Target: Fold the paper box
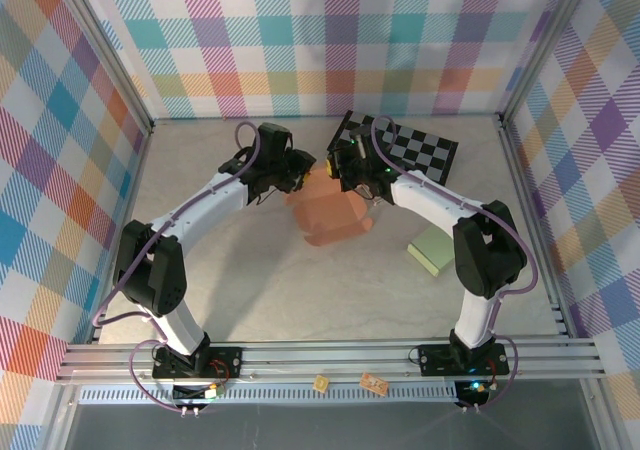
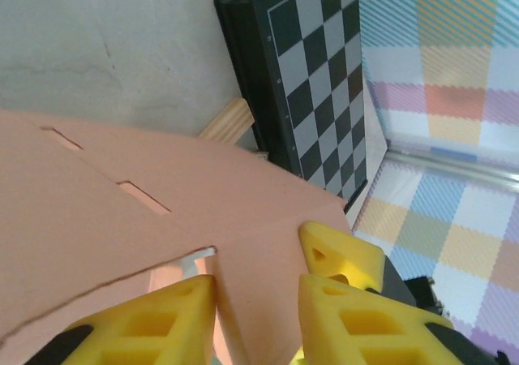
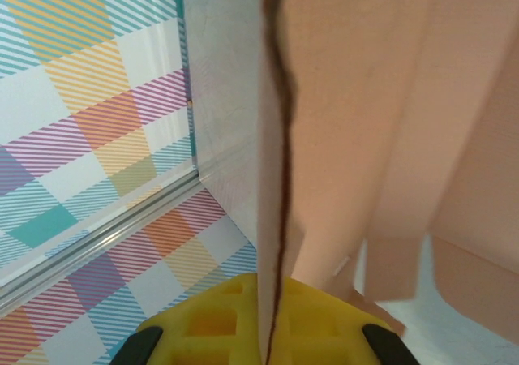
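The peach paper box (image 1: pixel 335 218) lies partly folded in the middle of the table, with both grippers at its far edge. My left gripper (image 1: pixel 295 173) reaches it from the left. In the left wrist view a folded corner of the paper box (image 2: pixel 122 219) sits between the yellow pads, and my left gripper (image 2: pixel 258 288) is closing on it. My right gripper (image 1: pixel 345 167) comes in from the right. Its yellow fingers (image 3: pixel 211 320) are clamped on an upright edge of the paper box (image 3: pixel 357 97). Slots are cut in the top panel.
A black-and-white chessboard (image 1: pixel 400 143) lies at the back right, close behind the grippers, also chessboard (image 2: pixel 312 81). A wooden piece (image 2: pixel 229 122) pokes out beside it. A pale green pad (image 1: pixel 432 253) rests at the right. Checked walls enclose the table.
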You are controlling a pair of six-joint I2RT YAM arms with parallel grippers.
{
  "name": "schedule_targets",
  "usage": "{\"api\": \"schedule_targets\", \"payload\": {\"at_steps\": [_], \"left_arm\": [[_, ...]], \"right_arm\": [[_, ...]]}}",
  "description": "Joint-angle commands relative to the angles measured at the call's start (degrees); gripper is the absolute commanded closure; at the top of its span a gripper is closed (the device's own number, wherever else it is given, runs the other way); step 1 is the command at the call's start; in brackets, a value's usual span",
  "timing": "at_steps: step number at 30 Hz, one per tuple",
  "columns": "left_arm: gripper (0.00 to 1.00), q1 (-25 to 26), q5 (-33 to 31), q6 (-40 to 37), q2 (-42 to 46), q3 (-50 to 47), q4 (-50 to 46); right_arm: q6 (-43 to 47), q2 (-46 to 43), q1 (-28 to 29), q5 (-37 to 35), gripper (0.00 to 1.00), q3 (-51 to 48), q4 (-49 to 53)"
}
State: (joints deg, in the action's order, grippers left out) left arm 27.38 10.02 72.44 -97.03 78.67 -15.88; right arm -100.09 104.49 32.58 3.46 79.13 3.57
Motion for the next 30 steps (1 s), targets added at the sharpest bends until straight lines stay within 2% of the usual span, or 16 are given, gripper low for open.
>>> {"api": "schedule_targets", "payload": {"at_steps": [1,11,15,19,30], "left_arm": [[0.74,-0.92,0.76,2.48,-0.65,-0.32,5.71],[0.85,-1.49,1.14,7.01,1.62,-6.02,10.44],[0.89,-2.27,1.26,8.43,1.99,-7.41,12.21],[0.91,-3.0,1.38,9.16,2.28,-8.4,13.02],[0.92,-3.55,2.63,10.56,2.28,-10.26,14.74]], "right_arm": [[0.51,0.2,0.82,0.98,1.0,-0.58,-1.17],[1.29,0.04,0.82,0.84,0.99,-1.46,-2.25],[1.97,-1.0,0.59,0.84,0.81,-3.7,-5.03],[2.53,-2.26,0.03,1.01,0.73,-6.36,-7.25],[0.56,0.6,-0.91,0.29,0.76,-8.12,-17.05]]}}
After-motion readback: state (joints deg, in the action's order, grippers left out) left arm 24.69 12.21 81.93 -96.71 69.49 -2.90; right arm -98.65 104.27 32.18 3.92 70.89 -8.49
